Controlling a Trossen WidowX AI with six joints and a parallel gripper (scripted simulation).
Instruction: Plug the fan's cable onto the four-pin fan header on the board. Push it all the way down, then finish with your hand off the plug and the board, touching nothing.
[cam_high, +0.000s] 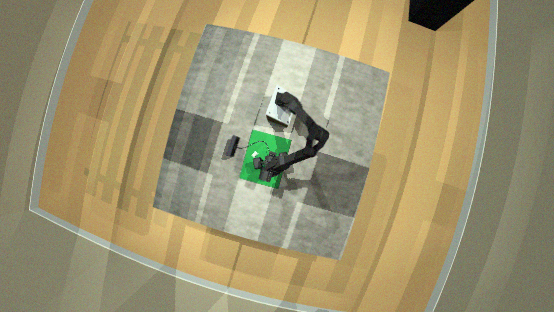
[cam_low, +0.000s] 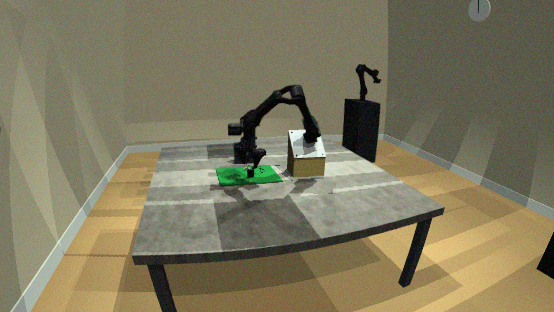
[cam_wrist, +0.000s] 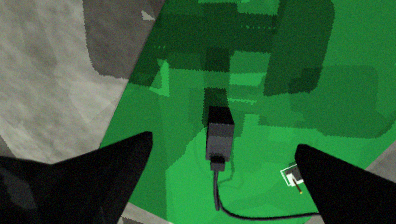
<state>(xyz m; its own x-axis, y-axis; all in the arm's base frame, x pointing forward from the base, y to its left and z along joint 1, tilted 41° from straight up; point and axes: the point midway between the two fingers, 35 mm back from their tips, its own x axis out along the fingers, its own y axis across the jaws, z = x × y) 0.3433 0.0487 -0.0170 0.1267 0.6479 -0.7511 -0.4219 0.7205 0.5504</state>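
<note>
The fan plug (cam_wrist: 219, 140) (cam_low: 250, 172), a small dark block, is on the green board (cam_high: 256, 137) (cam_low: 272, 176) (cam_wrist: 185, 195). Its black cable (cam_wrist: 260, 218) leaves its lower end in the wrist view and runs right. My gripper (cam_wrist: 223, 144) is open and empty, low over the board, with one finger on each side of the plug in the wrist view; exact height is unclear. The white header (cam_wrist: 290, 176) (cam_high: 255, 154) lies right of and below the plug in the wrist view, partly hidden by the right finger. The plug is apart from the header.
The dark fan (cam_high: 231, 147) stands beside the board, joined to the cable. A white-topped box (cam_high: 274, 111) (cam_low: 306, 168) carries the arm's base near the board. A second arm stands on a black pedestal (cam_low: 360, 127) in the background.
</note>
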